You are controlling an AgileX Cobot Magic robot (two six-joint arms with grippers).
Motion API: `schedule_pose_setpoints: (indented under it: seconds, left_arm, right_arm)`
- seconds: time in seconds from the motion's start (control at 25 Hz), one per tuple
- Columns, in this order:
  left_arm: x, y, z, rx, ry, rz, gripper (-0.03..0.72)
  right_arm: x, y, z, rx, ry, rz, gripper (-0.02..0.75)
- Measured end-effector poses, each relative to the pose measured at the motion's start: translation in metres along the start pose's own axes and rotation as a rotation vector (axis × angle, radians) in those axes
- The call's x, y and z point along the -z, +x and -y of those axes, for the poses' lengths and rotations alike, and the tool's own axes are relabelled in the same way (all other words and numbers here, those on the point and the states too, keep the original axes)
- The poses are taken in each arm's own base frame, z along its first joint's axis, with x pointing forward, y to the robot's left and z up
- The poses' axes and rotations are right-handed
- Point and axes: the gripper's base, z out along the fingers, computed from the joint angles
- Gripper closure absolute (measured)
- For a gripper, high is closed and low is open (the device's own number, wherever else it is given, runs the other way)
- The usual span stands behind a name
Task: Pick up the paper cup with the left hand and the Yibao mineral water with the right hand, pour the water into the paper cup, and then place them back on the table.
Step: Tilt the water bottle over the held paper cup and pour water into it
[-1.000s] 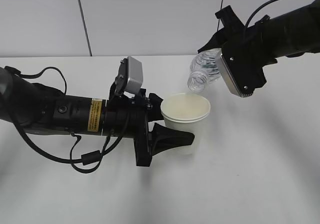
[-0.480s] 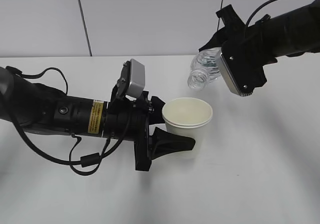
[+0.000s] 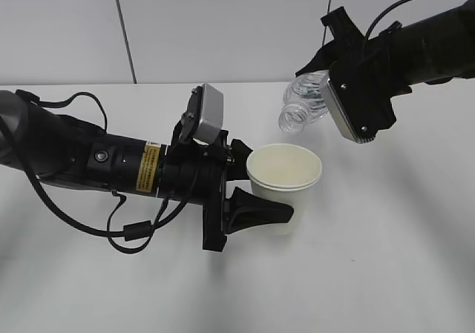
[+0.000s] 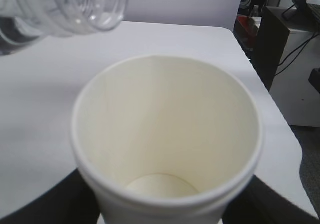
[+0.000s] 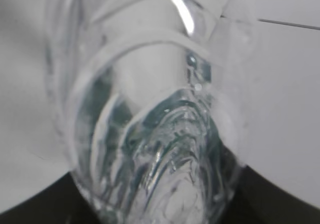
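The paper cup (image 3: 284, 177), off-white with a cream inside, is held upright by my left gripper (image 3: 260, 192), whose black fingers (image 3: 256, 213) are shut on its sides. It fills the left wrist view (image 4: 165, 149); no water shows in it. My right gripper (image 3: 326, 81) is shut on the clear Yibao mineral water bottle (image 3: 300, 104), tilted with its capless neck pointing down-left, just behind and above the cup. The bottle's neck shows at the top left of the left wrist view (image 4: 75, 9) and the bottle fills the right wrist view (image 5: 150, 134). Its green label is hidden.
The white table (image 3: 386, 259) spreads around both arms, with a grey panelled wall (image 3: 223, 29) behind. In the left wrist view the table's far edge (image 4: 280, 134) shows, with dark furniture and cables (image 4: 292, 44) beyond it.
My left arm has moved the cup a little to the right, nearer under the bottle's mouth. The right arm and bottle have stayed in place.
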Motion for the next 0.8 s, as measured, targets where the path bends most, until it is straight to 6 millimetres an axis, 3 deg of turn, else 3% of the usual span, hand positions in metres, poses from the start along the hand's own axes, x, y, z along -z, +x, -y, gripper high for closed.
schedule_pose_setpoints:
  seconds: [0.8]
  left_arm:
    - [0.000, -0.001, -0.001, 0.008, -0.010, 0.007, 0.270]
  right_arm:
    - [0.011, -0.001, 0.011, -0.030, 0.052, -0.017, 0.344]
